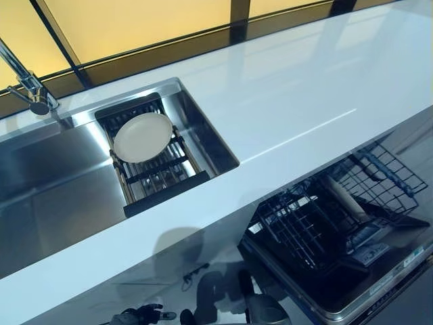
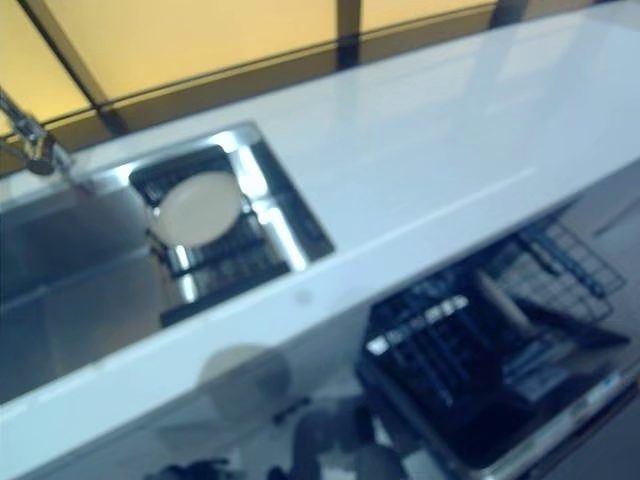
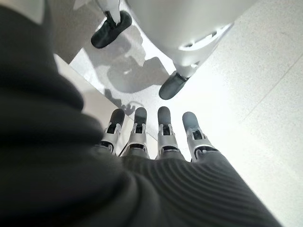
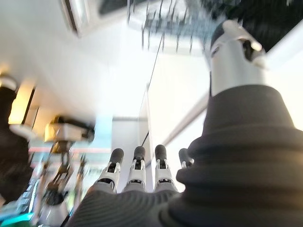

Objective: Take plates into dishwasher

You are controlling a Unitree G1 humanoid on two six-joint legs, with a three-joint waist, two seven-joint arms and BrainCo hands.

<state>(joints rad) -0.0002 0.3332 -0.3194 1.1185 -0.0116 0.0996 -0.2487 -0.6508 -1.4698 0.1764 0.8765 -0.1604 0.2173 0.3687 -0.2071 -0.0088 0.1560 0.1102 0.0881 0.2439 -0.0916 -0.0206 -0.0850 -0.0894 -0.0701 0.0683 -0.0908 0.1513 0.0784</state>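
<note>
One cream plate [image 1: 142, 137] lies tilted on a black drying rack [image 1: 162, 175] at the right end of the steel sink [image 1: 54, 196]. Below the counter at the lower right the dishwasher stands open, its black wire basket [image 1: 318, 223] pulled out over the door [image 1: 379, 281]. My left hand [image 3: 164, 135] hangs low with straight fingers over the floor and holds nothing. In its own wrist view my right hand [image 4: 137, 170] is also open and empty, fingers straight and thumb [image 4: 234, 52] held apart. Both hands are well below the counter, away from the plate.
A white counter [image 1: 304, 101] runs from the sink to the far right, with a window behind it. A chrome faucet [image 1: 30, 84] stands at the sink's back left. The counter's front edge lies between my hands and the sink.
</note>
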